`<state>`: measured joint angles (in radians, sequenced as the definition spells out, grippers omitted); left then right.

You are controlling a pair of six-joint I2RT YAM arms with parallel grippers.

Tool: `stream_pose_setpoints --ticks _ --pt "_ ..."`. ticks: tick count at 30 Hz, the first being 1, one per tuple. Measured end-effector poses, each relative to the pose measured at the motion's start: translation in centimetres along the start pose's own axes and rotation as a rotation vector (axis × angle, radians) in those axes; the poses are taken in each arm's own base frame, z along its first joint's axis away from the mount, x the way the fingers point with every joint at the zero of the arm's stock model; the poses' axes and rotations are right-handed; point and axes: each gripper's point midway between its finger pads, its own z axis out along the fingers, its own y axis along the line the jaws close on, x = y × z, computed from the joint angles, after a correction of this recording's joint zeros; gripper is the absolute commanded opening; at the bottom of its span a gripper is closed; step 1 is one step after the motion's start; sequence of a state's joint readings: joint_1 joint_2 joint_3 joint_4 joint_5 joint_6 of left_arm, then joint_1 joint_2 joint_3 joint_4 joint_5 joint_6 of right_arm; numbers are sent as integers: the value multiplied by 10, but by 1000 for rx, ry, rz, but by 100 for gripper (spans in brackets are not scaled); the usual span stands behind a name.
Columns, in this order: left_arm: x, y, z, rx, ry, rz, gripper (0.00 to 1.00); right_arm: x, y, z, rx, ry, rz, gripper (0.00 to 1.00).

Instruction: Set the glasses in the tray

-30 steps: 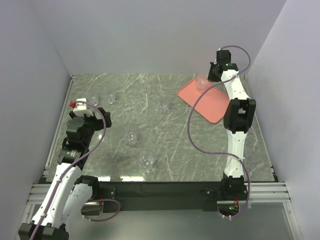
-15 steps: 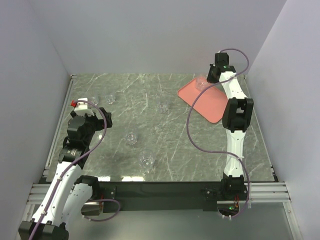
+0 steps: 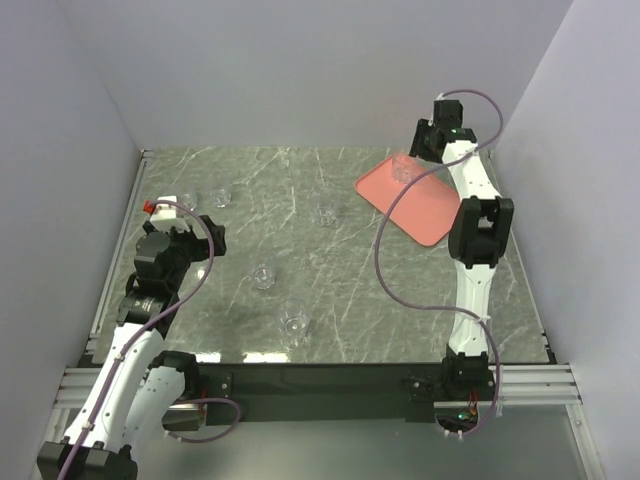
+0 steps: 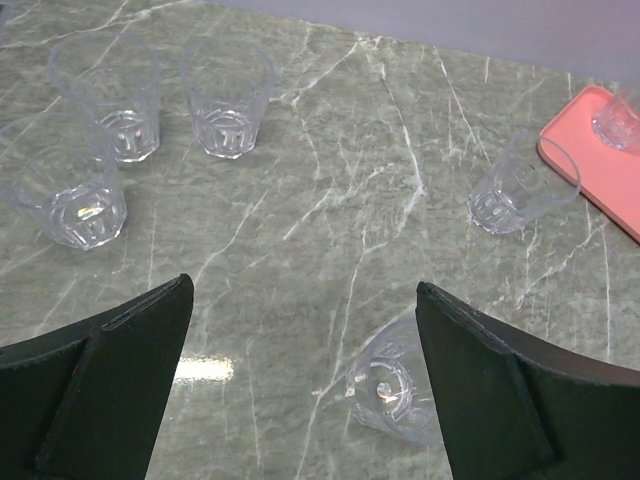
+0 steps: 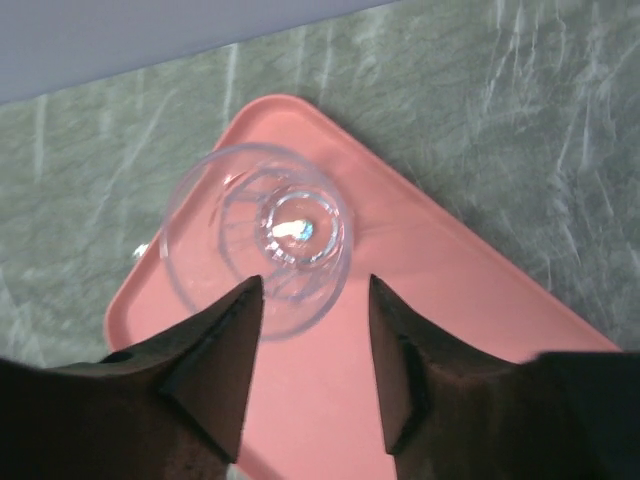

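The salmon-pink tray [image 3: 425, 212] lies at the back right of the marble table. One clear glass [image 5: 262, 238] stands upright in its far corner, seen also as the glass [image 3: 405, 171] in the top view. My right gripper [image 5: 312, 292] hovers just over it, open, the left fingertip overlapping the rim and gripping nothing. My left gripper [image 4: 305, 285] is wide open and empty above the table. Just ahead of it a glass [image 4: 395, 388] stands upright. Three glasses [image 4: 228, 98] stand at the left and one glass [image 4: 522, 186] stands nearer the tray.
Another glass [image 3: 294, 322] sits near the front middle of the table. White walls close in the left, back and right sides. A metal rail [image 3: 120, 250] runs along the left edge beside my left arm [image 3: 160, 255].
My right gripper has opened from shut and let go of the glass, which now stands on the tray. The left arm has not moved.
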<state>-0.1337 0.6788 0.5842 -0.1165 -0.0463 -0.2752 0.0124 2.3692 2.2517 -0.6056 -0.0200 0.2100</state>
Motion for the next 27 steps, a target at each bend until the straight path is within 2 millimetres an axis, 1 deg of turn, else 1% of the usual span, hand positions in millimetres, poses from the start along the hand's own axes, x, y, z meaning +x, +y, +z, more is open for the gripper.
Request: stream_pose_setpoints --ticks 2,3,5,9,12,14,17,19,21,22,23,24,25,27 --pt "0 -2 0 10 1 -3 99 -4 4 -20 -30 -5 -17 58" --pt "0 -4 1 18 3 -9 99 -7 7 -35 -52 -11 -32 58" --pt "1 -7 3 34 6 -26 99 -8 15 -70 -113 -27 -78 59" --pt "4 -20 14 85 44 -95 99 3 30 -144 -241 -62 -187 61" --pt "4 -36 27 135 88 -176 97 29 36 -192 -331 -75 -271 62" --pt "0 -46 38 164 114 -229 94 52 38 -215 -385 -62 -318 62" --pt "-3 -64 61 211 181 -325 87 86 40 -239 -461 -36 -378 62" --pt "-4 -73 78 233 226 -377 83 111 39 -249 -498 -8 -408 62" --pt "1 -82 97 240 281 -426 79 136 37 -257 -530 13 -429 63" --pt "4 -86 106 240 309 -447 76 146 35 -259 -540 21 -433 63" --pt "10 -91 115 237 339 -463 76 158 33 -263 -555 27 -439 64" --pt "15 -97 122 233 368 -473 73 169 30 -267 -565 34 -440 64" --pt "22 -103 130 227 402 -481 65 177 26 -269 -567 36 -441 64" --pt "37 -119 146 212 474 -488 54 187 22 -273 -574 29 -444 64"
